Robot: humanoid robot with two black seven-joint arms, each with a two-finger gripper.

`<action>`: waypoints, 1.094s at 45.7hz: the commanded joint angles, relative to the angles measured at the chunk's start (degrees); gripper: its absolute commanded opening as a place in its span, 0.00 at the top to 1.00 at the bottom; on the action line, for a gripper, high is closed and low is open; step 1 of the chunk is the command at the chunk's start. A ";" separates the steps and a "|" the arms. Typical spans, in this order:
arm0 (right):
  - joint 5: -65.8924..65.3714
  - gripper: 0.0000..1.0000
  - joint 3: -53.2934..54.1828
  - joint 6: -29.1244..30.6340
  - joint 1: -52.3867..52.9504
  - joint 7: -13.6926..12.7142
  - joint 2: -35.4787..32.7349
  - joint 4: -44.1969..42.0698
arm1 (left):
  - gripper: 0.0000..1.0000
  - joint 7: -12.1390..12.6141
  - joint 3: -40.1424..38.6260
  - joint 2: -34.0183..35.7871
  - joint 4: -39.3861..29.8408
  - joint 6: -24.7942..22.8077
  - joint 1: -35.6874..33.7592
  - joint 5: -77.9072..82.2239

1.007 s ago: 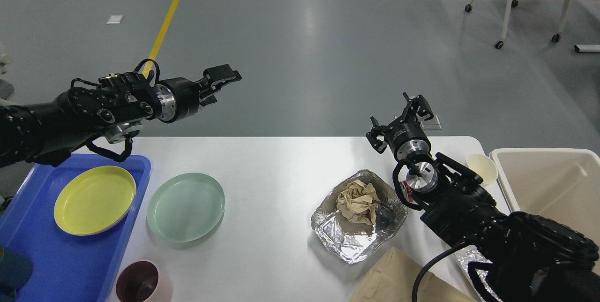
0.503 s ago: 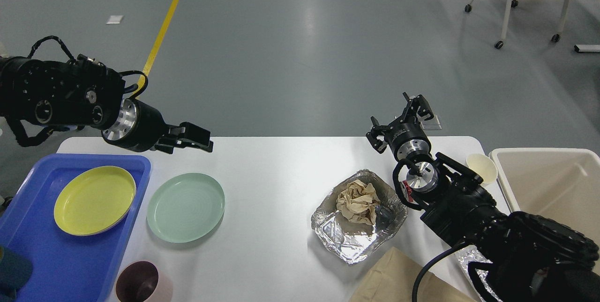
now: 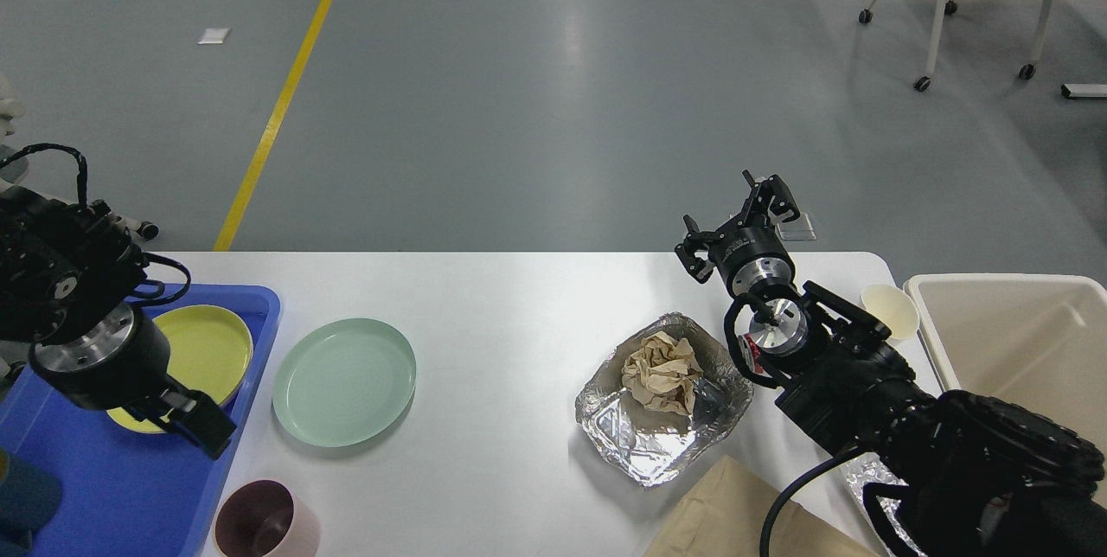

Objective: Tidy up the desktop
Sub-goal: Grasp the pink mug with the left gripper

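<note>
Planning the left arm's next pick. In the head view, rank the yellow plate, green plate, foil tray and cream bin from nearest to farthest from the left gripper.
From the left gripper:
1. Yellow plate, on the blue tray, beside the gripper.
2. Green plate, just right of it.
3. Foil tray, centre-right of the desktop.
4. Cream bin, far right edge.

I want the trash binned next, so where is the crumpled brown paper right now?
In the head view the crumpled brown paper sits inside the foil tray, right of centre on the desktop, just left of the right arm.
</note>
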 commanded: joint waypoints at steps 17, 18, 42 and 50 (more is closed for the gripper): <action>0.00 0.00 0.01 -0.01 0.00 0.00 -0.06 0.01 | 0.04 0.61 -0.15 1.07 0.02 15.18 15.08 4.16; 0.00 0.00 0.01 -0.01 0.00 0.00 0.03 0.01 | 0.05 0.88 -0.50 0.99 0.10 16.23 15.52 4.16; -0.09 0.00 0.01 -0.01 -0.09 0.00 0.03 0.01 | 0.22 4.92 -4.20 -0.95 2.21 26.79 23.43 3.89; 0.00 0.00 0.01 -0.01 -0.09 0.00 0.03 0.01 | 0.44 5.36 -4.20 -1.30 3.09 27.32 24.31 3.63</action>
